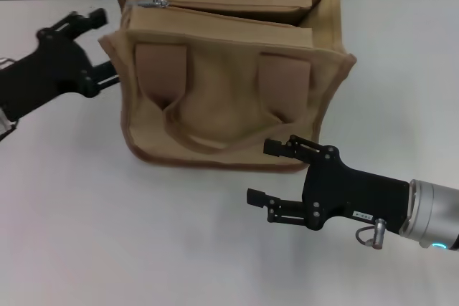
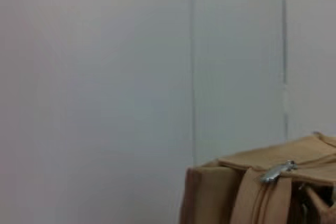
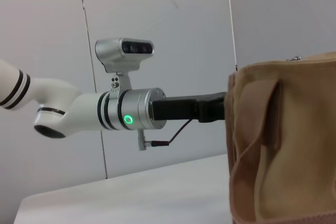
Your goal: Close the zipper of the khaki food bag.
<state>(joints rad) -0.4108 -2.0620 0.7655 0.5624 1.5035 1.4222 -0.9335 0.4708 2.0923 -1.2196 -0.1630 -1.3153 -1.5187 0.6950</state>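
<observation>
Leftmost in the head view, the left gripper (image 1: 107, 46) sits against the left end of the khaki food bag (image 1: 229, 98), near its upper corner; its fingers (image 1: 93, 14) are spread apart, one high and one low, and whether they pinch any fabric cannot be told. Next to it, the bag stands upright on the white tabletop (image 1: 86, 234), toward the far side. The zipper (image 1: 215, 3) runs along the bag's top, with its silver slider (image 1: 154, 2) at the left end, so the mouth gapes open toward the right; the inside is in shadow and its contents cannot be made out. One looped strap handle droops down the near face. Further right, in front of the bag, the right gripper (image 1: 276, 173) hovers over the tabletop with its fingers (image 1: 287, 147) wide apart, holding nothing.
</observation>
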